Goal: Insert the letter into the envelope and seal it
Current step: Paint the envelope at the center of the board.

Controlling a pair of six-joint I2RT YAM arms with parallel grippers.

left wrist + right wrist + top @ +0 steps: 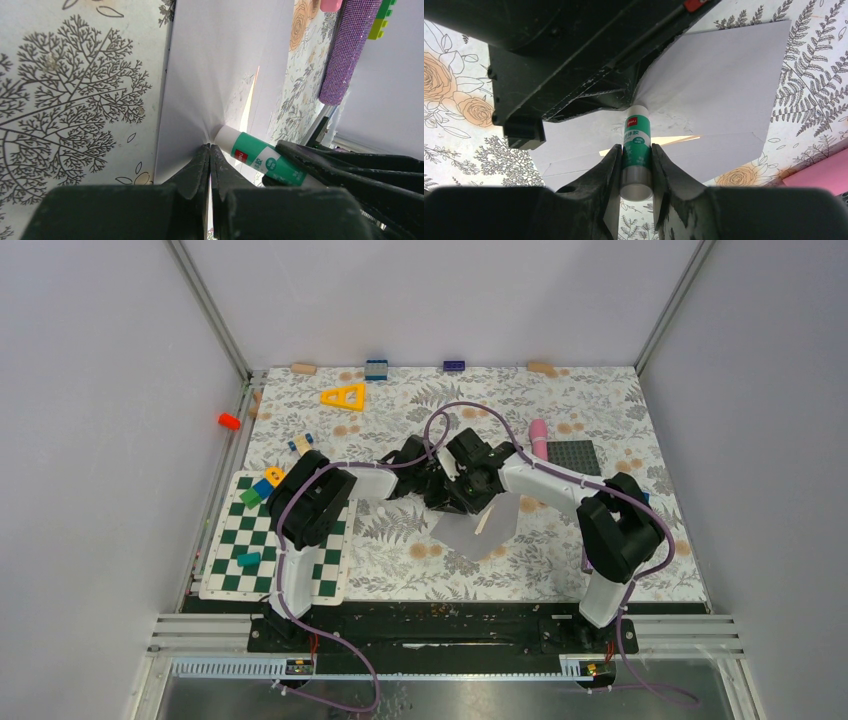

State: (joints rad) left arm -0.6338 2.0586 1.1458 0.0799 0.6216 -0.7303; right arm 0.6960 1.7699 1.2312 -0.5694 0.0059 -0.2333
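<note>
"Envelope (719,75) first! Who has it?"

"The left gripper (209,146) does. Its two fingers are pressed tight together on the grey paper. The paper wrinkles out from that spot."

"And the right gripper (636,149)?"

"It pinches a glue stick (636,127). The stick is green and white with a small red mark. The fingers hug it on both sides."

"Where is the stick's white end?"

"Right up against the envelope, just beside the left gripper's tips. The two grippers are very near each other."

"Is the envelope lying flat?"

"Not all of it. The pinched part looks lifted. The rest lies on the flowery table (600,540) under the grippers."

"Can you see the letter?"

"Only a thin tan strip (674,139) shows in a slit of the envelope, just past the glue stick. I cannot tell if that is the letter."

"What is farther out?"

"Past the right gripper lies a pink tube (538,437). Just beside the tube is a dark bumpy plate (573,455). Well away on the left gripper's side is a green and white checkered board (280,540). It has small blocks (249,559) on it."
</note>
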